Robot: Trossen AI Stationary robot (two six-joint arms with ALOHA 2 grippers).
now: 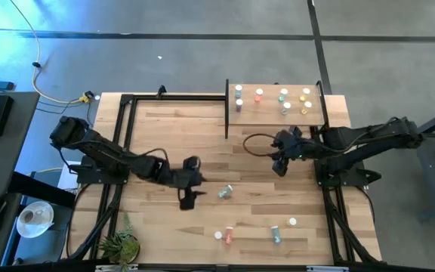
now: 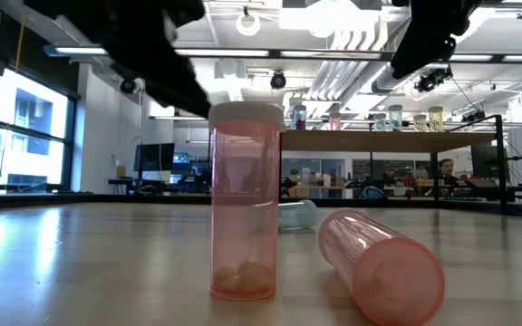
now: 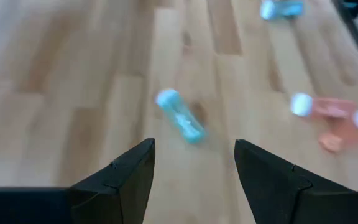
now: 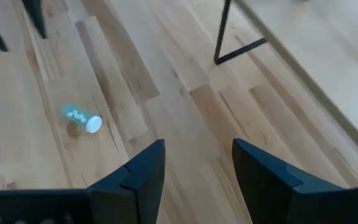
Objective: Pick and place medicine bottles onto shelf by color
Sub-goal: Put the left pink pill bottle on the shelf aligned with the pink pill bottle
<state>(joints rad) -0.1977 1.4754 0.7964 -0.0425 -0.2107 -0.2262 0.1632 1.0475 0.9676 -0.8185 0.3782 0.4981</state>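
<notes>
The shelf (image 1: 278,106) stands at the far right part of the desk (image 1: 165,136). Seven medicine bottles stand upright on it:

- two with bluish or purplish bodies (image 1: 239,97), one just behind the other, at its left end
- one red/pink (image 1: 259,94)
- two green/teal (image 1: 285,101)
- two yellow (image 1: 306,101), nearest its right end

Five more bottles are on the open desk:

- one teal bottle (image 1: 225,193) lying on its side near the middle
- one pink bottle lying (image 1: 229,240) and one pink bottle upright (image 1: 218,235), just beside each other near the front edge
- one teal bottle (image 1: 276,235) lying to their right
- one white-capped bottle (image 1: 292,222) standing upright beyond it; its body colour is hidden under the cap

In the low view, the upright pink bottle (image 2: 243,201) holds a few small pale pills at its bottom. The middle teal bottle holds small white pills; the contents of most other bottles cannot be made out.

The left gripper (image 1: 187,199) hovers over the desk just left of the middle teal bottle (image 3: 180,116), fingers spread and grasping nothing. The right gripper (image 1: 279,168) hangs over the desk in front of the shelf, fingers also apart and empty. In the low view both arms are cut off at the top edge.
</notes>
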